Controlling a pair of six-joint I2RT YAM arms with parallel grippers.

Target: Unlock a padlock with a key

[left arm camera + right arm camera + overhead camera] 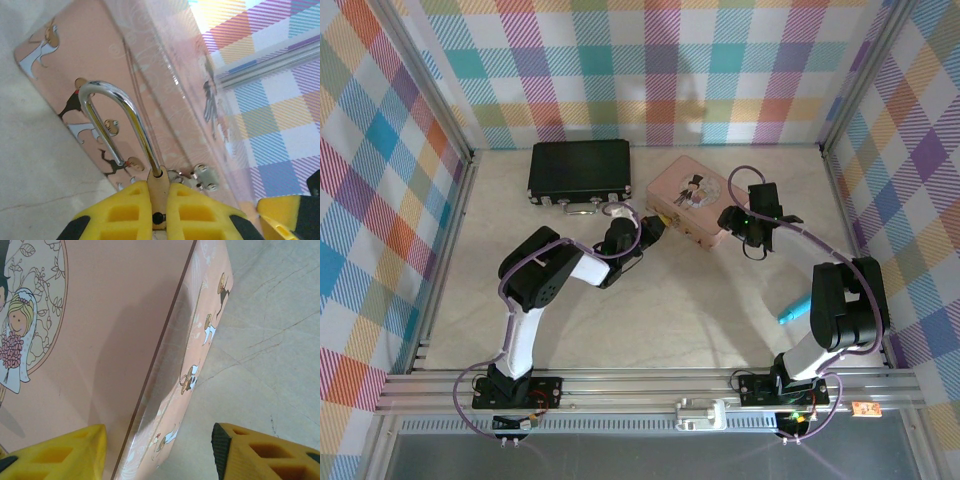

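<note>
In the left wrist view my left gripper [159, 195] is shut on the brass body of the padlock [159, 187]. Its silvery shackle [112, 107] arches up and to the left in front of the pink tin [165, 95]. The shackle's short leg ends free, beside the body. A small silvery fitting [205, 176] sits on the tin just right of the padlock. The key is hidden. In the top view my left gripper [655, 228] is at the tin's [688, 198] left corner. My right gripper [752, 226] stands open at the tin's right end, its fingers [75, 450] straddling the tin's lid edge [165, 340].
A black case [580, 170] lies at the back, left of the tin. A teal pen-like object [792, 312] lies beside the right arm. Plaid walls close in the back and both sides. Bare table [700, 300] stretches in front of the tin.
</note>
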